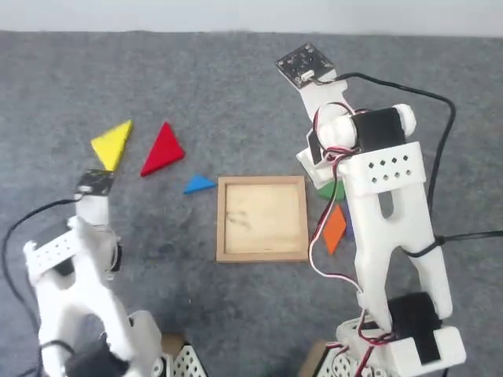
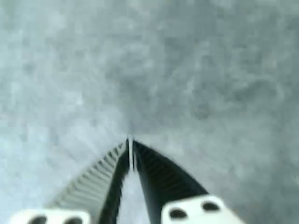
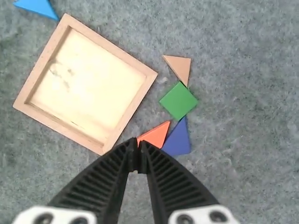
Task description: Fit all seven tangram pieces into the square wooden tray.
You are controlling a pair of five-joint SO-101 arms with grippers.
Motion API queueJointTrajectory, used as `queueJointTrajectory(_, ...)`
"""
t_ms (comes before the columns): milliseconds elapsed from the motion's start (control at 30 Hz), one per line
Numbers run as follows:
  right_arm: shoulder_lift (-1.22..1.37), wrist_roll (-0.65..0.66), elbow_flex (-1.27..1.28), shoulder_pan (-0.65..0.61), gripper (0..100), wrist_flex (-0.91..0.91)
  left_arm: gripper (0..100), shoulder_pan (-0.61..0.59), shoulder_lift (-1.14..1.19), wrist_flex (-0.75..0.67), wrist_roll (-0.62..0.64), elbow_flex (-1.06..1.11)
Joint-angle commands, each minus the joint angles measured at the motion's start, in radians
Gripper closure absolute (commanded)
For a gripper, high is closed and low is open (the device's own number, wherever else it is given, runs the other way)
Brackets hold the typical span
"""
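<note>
The square wooden tray (image 1: 263,182) lies empty at mid-table, also in the right wrist view (image 3: 112,50). Left of it lie a yellow triangle (image 1: 112,143), a red triangle (image 1: 163,149) and a small light-blue triangle (image 1: 198,184) (image 3: 35,7). Right of the tray lie a tan triangle (image 3: 180,66), a green square (image 3: 178,101), an orange parallelogram (image 3: 155,134) (image 1: 335,228) and a dark blue triangle (image 3: 179,139), partly under the right arm in the high view. My right gripper (image 3: 138,141) is shut and empty, its tips at the orange parallelogram's corner. My left gripper (image 2: 130,140) is shut over bare carpet.
Grey carpet covers the table. The left arm's base stands at the lower left (image 1: 78,314) and the right arm (image 1: 393,236) rises along the right side, with its cables hanging over the pieces there.
</note>
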Motion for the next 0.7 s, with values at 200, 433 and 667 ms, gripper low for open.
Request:
queueJointTrajectory(200, -0.045, -0.012, -0.008, 0.004, 97.9, -0.019, 98, 0.055, -0.327, 0.201, 0.031, -0.015)
queueJointTrajectory(433, -0.044, -0.012, -0.006, 0.005, 97.9, -0.016, 96, 0.181, -0.618, 0.328, 0.163, -0.070)
queueJointTrajectory(667, -0.042, -0.014, -0.005, 0.005, 97.9, -0.018, 94, 0.180, -0.512, 0.250, 0.149, -0.099)
